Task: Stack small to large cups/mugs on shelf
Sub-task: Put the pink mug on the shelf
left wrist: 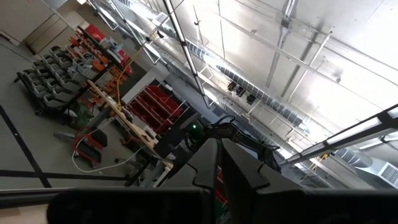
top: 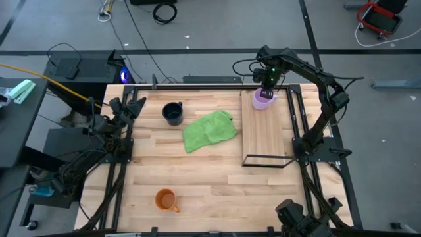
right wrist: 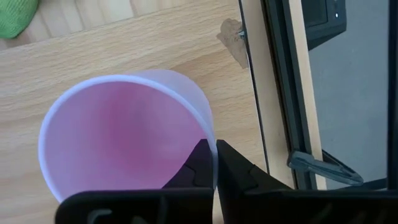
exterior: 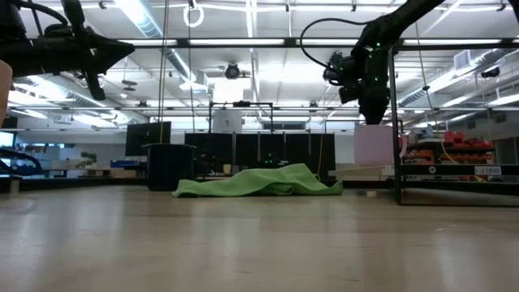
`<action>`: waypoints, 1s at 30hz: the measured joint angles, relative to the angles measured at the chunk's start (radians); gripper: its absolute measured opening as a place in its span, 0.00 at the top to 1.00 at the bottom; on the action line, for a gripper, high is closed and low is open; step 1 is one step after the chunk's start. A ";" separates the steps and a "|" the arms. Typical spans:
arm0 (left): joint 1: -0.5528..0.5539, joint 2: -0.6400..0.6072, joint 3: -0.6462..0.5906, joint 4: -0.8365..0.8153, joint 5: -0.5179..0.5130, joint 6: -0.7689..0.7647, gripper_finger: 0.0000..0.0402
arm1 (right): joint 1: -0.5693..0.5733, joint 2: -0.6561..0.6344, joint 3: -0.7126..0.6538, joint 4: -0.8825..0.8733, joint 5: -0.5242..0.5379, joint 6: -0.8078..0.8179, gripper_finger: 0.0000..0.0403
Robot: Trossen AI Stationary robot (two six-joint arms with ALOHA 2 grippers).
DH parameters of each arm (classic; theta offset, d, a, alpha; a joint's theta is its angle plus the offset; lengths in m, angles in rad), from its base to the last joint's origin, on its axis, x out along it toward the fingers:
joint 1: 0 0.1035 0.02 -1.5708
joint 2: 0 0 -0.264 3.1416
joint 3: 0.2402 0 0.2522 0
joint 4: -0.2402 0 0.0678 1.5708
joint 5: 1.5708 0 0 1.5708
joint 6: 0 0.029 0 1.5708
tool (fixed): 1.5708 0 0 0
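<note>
The pale purple mug (top: pixel 263 101) stands upright at the far end of the wooden shelf (top: pixel 266 135). It also shows in the low view (exterior: pixel 375 146). My right gripper (top: pixel 268 89) comes down on it from above and is shut on its rim. The dark navy mug (top: pixel 173 113) stands on the table at the far left of centre. The orange mug (top: pixel 166 199) stands near the table's near edge. My left gripper (top: pixel 131 105) waits, shut and empty, at the table's far left, raised and pointing upward. My right gripper pinches the purple mug's wall at the rim (right wrist: pixel 208 134), one finger inside the mug and one outside. The fingers point down from above. The mug is upright. I cannot tell whether its base rests on the shelf board or is just above it.
A crumpled green cloth (top: pixel 208 130) lies on the table between the navy mug and the shelf. The shelf's thin black wire frame (top: pixel 266 160) stands up at its near end and along its right side. Bare tabletop (top: pixel 223 191) lies in the near middle.
</note>
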 joint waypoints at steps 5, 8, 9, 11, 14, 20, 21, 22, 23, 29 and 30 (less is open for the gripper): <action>0.000 0.000 0.000 -0.001 0.000 0.000 0.91 | 0.000 -0.003 -0.051 0.014 0.000 0.000 0.99; -0.001 0.000 0.000 -0.002 0.000 0.000 0.91 | 0.000 -0.007 -0.069 0.033 0.000 0.003 0.99; -0.001 0.000 0.000 -0.002 0.000 0.000 0.91 | 0.000 -0.007 -0.068 0.036 0.000 0.003 0.99; -0.001 0.000 0.000 -0.002 0.000 0.000 0.92 | 0.000 -0.004 -0.058 0.037 0.000 0.003 0.99; -0.001 0.000 0.000 -0.003 0.000 0.000 0.93 | -0.007 0.001 -0.041 0.044 0.000 0.001 0.99; -0.001 0.000 0.000 -0.003 0.000 0.014 0.91 | -0.027 0.002 -0.036 0.055 0.011 0.001 0.98; -0.001 0.000 0.000 -0.002 0.000 0.020 0.91 | -0.027 0.002 -0.036 0.055 0.012 0.001 0.99; -0.001 0.000 0.000 -0.002 0.000 0.024 0.90 | -0.027 0.002 -0.035 0.054 0.013 0.001 0.99; -0.001 0.000 0.000 -0.003 0.000 0.027 0.90 | -0.026 0.002 -0.035 0.054 0.015 0.000 0.99; -0.001 0.000 0.000 -0.003 0.000 0.035 0.91 | -0.023 0.002 -0.035 0.052 0.012 -0.013 0.97; -0.001 0.000 0.000 -0.002 0.000 0.035 0.91 | -0.023 0.002 -0.035 0.052 0.012 -0.015 0.97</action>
